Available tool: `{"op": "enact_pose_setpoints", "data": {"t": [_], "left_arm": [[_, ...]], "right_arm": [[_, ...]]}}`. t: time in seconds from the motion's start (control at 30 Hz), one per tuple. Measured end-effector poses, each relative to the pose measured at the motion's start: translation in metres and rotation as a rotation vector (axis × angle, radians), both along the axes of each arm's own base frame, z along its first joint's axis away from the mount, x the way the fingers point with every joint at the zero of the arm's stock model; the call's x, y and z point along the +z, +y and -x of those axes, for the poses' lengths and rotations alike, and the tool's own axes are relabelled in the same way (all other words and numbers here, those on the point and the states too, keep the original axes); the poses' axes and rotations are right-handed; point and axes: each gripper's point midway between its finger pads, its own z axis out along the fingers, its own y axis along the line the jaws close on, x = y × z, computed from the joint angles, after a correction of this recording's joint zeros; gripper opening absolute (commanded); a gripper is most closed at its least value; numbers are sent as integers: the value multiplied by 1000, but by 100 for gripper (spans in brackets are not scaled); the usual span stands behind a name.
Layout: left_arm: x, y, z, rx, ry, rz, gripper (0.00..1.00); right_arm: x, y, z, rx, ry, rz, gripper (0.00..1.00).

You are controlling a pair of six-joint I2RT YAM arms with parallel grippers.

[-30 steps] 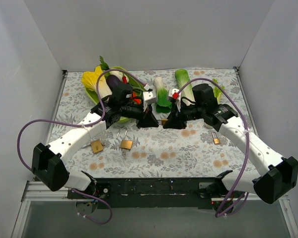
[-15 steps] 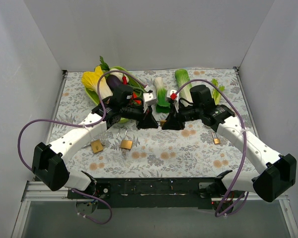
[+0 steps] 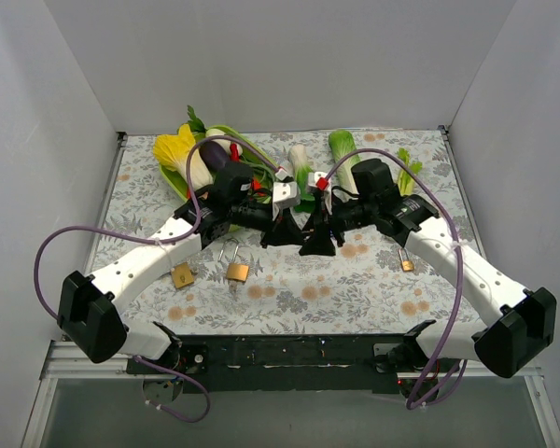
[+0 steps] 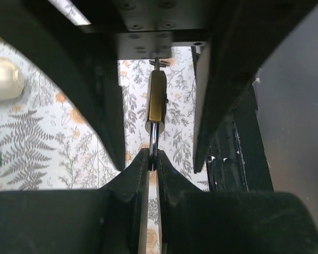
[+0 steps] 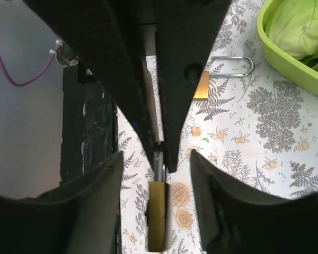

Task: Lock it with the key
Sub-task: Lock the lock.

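A brass padlock (image 5: 158, 214) hangs in the air between my two grippers at the table's middle. My left gripper (image 4: 152, 159) is shut on its steel shackle (image 4: 154, 138), with the brass body (image 4: 157, 100) pointing away from it. My right gripper (image 5: 156, 159) is open, its fingers (image 5: 98, 201) standing either side of the body without touching it. A small metal stub (image 4: 157, 63) shows at the body's far end; I cannot tell if it is a key. In the top view the left gripper (image 3: 282, 229) and right gripper (image 3: 319, 238) meet tip to tip and hide the padlock.
Three other brass padlocks lie on the floral cloth: one (image 3: 181, 274), one (image 3: 235, 269) and one (image 3: 406, 262). A green bowl (image 3: 182, 182) of vegetables stands at the back left, and bok choy (image 3: 303, 177) lies behind the grippers. White walls enclose three sides.
The two grippers have closed in on each other. The right gripper has moved left so that its open fingers now stand around the padlock held by the left.
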Motion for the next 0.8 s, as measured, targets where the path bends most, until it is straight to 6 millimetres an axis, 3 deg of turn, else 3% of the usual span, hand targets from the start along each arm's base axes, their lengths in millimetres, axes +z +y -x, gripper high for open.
{"op": "enact_pose_setpoints", "data": {"t": [0.23,0.43,0.8], "left_arm": [[11,1,6,-55,-87,38,0],[3,5,4,-56,-91,19,0],[-2,7,5,-61,-83,5,0]], "right_arm": [[15,-19,-10,-26,-2,4,66],[28,-41,-15,-47,-40,45,55],[22,-57,-6,-18,-28,135,39]]}}
